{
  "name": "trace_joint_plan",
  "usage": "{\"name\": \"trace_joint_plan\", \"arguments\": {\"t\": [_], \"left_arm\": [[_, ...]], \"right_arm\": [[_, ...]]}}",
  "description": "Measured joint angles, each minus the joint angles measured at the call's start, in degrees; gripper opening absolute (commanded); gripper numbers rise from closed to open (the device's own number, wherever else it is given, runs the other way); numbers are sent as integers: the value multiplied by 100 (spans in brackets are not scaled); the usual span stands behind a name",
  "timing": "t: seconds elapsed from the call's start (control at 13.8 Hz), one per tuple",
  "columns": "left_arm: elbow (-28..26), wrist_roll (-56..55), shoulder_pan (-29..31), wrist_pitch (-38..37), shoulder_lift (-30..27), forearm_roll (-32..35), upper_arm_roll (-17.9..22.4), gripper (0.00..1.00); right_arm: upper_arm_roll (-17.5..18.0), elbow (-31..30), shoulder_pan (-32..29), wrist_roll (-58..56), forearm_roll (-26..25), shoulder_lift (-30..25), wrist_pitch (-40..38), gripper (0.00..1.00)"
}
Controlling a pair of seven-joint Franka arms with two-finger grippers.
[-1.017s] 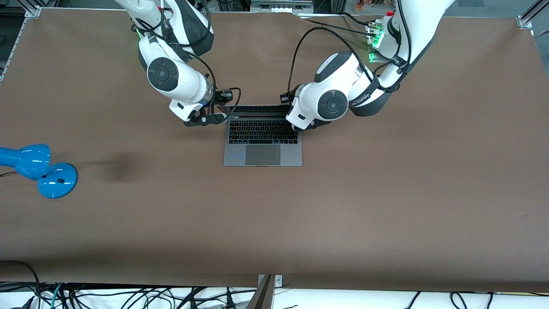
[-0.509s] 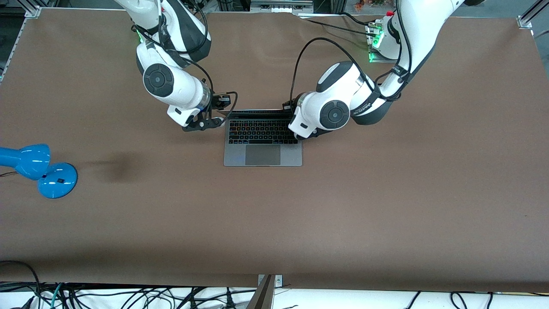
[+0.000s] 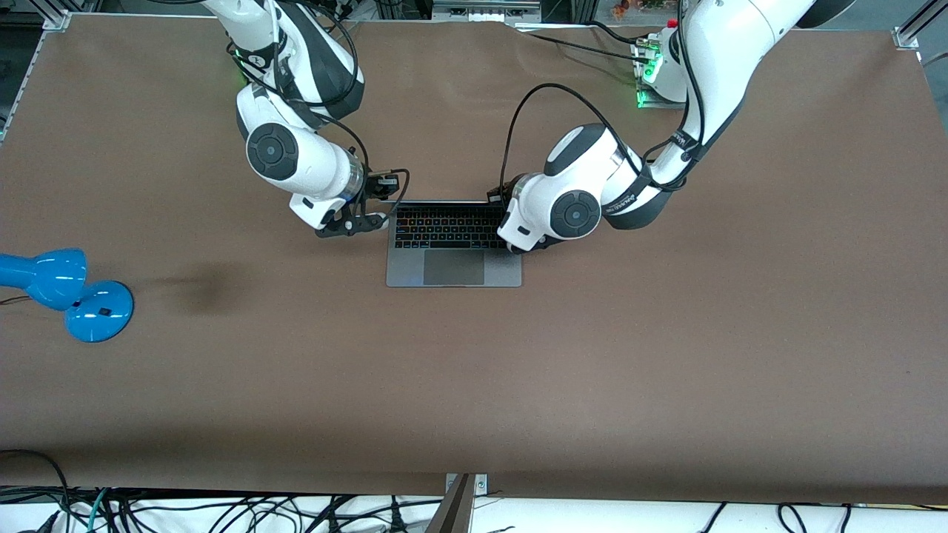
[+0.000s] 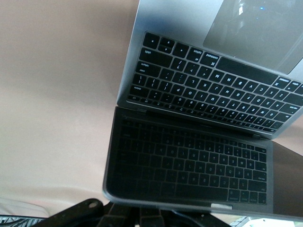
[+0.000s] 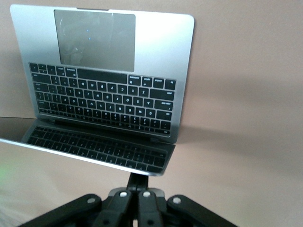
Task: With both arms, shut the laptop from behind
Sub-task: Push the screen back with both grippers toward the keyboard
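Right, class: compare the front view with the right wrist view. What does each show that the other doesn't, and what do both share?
Only the front view shows both arms, the left gripper at the laptop's other lid corner, and the blue lamp toward the right arm's end of the table. Only the right wrist view shows the keyboard mirrored in the tilted dark screen. Both share the laptop, its trackpad, the shut right gripper and the brown table.

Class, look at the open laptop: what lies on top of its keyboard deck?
Nothing rests on the laptop deck: keys and trackpad show bare. The tilted screen overhangs the top key rows, and the left hand covers one corner.
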Motion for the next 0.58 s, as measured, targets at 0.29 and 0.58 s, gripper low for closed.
{"name": "trace_joint_plan", "arguments": {"t": [0.29,0.58], "left_arm": [[13,0,-1,141,105,1,0,0],[15,0,-14,291,191,5,8,0]], "right_arm": [[-57,54,-2,-99,-14,81,175,0],[-131,60,-3,-275,-15,157,438,0]]}}
